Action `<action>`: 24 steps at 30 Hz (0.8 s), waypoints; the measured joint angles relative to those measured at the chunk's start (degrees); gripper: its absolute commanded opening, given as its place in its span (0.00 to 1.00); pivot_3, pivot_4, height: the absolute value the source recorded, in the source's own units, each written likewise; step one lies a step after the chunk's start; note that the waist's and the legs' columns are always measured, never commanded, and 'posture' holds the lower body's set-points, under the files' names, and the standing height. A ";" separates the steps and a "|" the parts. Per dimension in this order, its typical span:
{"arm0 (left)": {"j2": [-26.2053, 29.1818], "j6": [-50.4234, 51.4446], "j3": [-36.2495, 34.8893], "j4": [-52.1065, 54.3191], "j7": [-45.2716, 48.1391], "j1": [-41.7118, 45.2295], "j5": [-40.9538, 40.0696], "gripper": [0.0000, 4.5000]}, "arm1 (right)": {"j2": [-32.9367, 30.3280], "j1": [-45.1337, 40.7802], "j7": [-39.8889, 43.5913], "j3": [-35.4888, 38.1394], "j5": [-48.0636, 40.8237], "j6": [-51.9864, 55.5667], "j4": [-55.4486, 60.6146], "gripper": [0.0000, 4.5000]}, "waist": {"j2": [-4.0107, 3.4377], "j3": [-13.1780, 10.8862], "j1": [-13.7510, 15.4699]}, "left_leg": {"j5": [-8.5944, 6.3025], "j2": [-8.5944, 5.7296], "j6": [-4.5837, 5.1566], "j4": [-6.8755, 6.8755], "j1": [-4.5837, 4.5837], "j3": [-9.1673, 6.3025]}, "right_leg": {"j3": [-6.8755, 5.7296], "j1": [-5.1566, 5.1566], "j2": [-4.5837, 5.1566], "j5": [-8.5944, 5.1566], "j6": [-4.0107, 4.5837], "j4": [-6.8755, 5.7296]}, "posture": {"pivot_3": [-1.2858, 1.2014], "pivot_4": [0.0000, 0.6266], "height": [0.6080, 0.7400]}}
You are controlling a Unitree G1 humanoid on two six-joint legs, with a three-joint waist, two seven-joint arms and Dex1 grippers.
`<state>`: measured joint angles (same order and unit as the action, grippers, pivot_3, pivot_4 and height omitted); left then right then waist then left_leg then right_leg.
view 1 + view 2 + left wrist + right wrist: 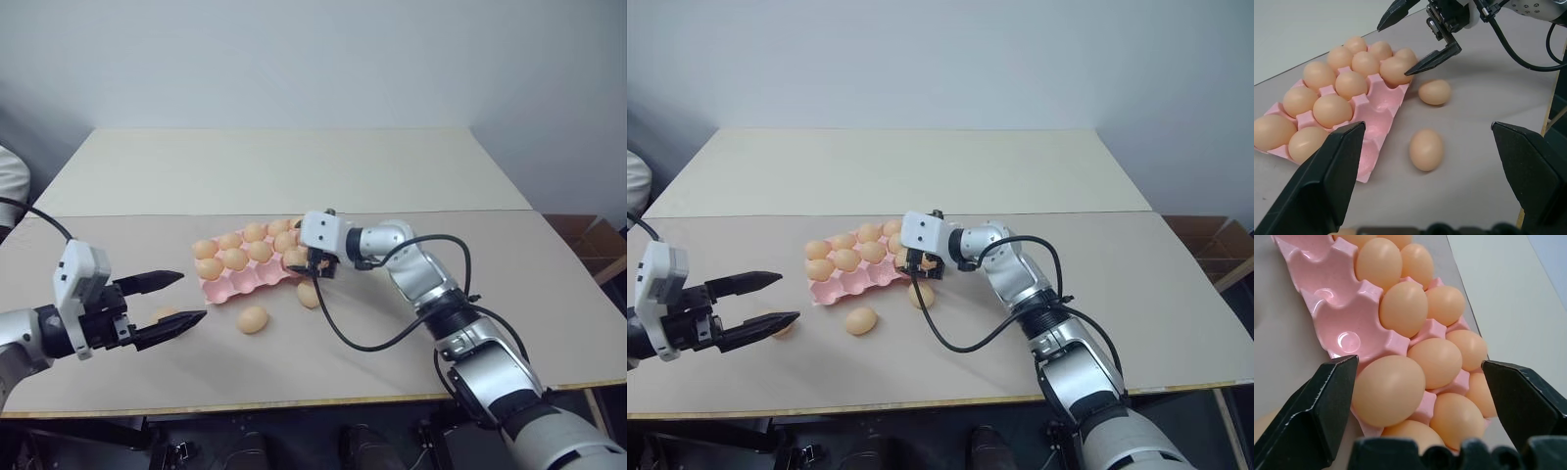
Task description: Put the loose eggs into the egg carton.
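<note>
1. Pink moulded egg carton (pixel 257 262) sits mid-bench, mostly filled; three near-row cups empty.
2. Right pincer (pixel 315 264) spread wide, empty, over the carton's end egg.
3. Left pincer (pixel 186 299) wide open, empty.
4. Loose eggs (pixel 253 319) lie beside the carton: smooth, light, probably fragile; grip gently across the middle.

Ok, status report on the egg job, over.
Both grippers open: left gripper hovering off to the side, right gripper over the egg carton. Three front wells empty. Three loose eggs on the table. Nothing blocking.
</note>
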<state>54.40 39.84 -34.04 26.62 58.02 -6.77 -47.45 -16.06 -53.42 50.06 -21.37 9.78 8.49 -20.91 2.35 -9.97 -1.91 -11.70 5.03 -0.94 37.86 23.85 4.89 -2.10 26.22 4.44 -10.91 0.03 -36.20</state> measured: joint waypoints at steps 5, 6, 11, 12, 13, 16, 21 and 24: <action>0.01 0.01 -0.59 0.07 0.04 -0.32 0.10 1.00 | -5.35 2.90 2.64 6.71 -6.29 6.87 12.63 1.00 | 0.00 0.00 0.66 | 0.00 0.00 0.00 -0.02 0.00 0.00 | 0.00 -0.01 0.00 -0.03 -0.05 0.05 | 0.52 0.24 1.00; 0.02 -0.26 -0.80 -0.05 0.21 -0.41 0.35 1.00 | -6.95 4.32 3.50 8.79 -8.46 8.92 16.33 1.00 | 0.00 0.00 0.92 | 0.00 0.00 -0.01 -0.05 0.00 0.01 | 0.00 -0.01 0.00 -0.04 -0.05 0.08 | 0.52 0.24 1.00; -0.38 -4.83 -1.75 -3.77 2.28 -1.01 2.94 1.00 | -16.45 16.18 8.34 17.35 -18.22 15.52 31.41 1.00 | 0.00 0.00 1.65 | -0.01 0.00 -0.01 -0.10 -0.01 0.03 | -0.03 -0.02 0.02 -0.19 -0.06 0.15 | 0.52 0.24 1.00; -0.38 -5.18 -2.04 -4.34 2.88 -1.17 3.22 1.00 | -18.23 18.47 8.96 18.78 -19.77 16.35 33.40 1.00 | 0.00 0.00 1.67 | -0.01 0.00 -0.01 -0.09 -0.01 0.04 | -0.02 -0.01 0.02 -0.22 -0.01 0.15 | 0.52 0.24 1.00; -0.37 -5.66 -2.46 -4.95 3.49 -1.58 3.36 1.00 | -20.66 21.51 9.98 20.61 -21.54 17.14 35.82 1.00 | 0.00 0.00 1.74 | -0.01 -0.01 -0.01 -0.09 -0.02 0.04 | -0.02 -0.02 0.03 -0.27 0.06 0.14 | 0.52 0.24 1.00; -0.38 -5.88 -3.79 -5.32 4.25 -3.82 3.54 1.00 | -27.29 28.59 13.41 25.70 -25.91 18.22 40.52 1.00 | 0.01 0.00 1.59 | -0.01 0.00 -0.02 -0.09 -0.08 0.05 | 0.01 -0.02 0.03 -0.33 0.14 0.13 | 0.52 0.24 1.00; -1.08 -5.90 -6.04 -4.80 4.47 -6.83 3.46 1.00 | -32.49 35.38 15.51 29.34 -29.92 18.75 43.22 1.00 | 0.01 0.00 1.19 | -0.03 0.01 -0.05 -0.08 -0.17 0.03 | 0.04 -0.04 0.02 -0.33 0.16 0.10 | 0.52 0.24 1.00; -1.33 -5.88 -6.16 -4.14 4.24 -6.79 3.11 1.00 | -32.28 34.38 13.96 28.36 -30.60 19.30 43.81 1.00 | 0.01 0.00 1.18 | -0.26 0.00 -0.43 -0.08 -0.24 0.02 | 0.06 -0.06 0.01 -0.32 0.16 0.09 | 0.52 0.24 1.00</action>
<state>53.07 33.96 -40.20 22.48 62.26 -13.56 -44.34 -48.35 -19.04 64.02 6.99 -20.81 27.79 22.91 2.36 -9.97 -0.73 -11.97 5.03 -1.37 37.78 23.61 4.90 -2.04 26.16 4.45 -11.23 0.20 -36.11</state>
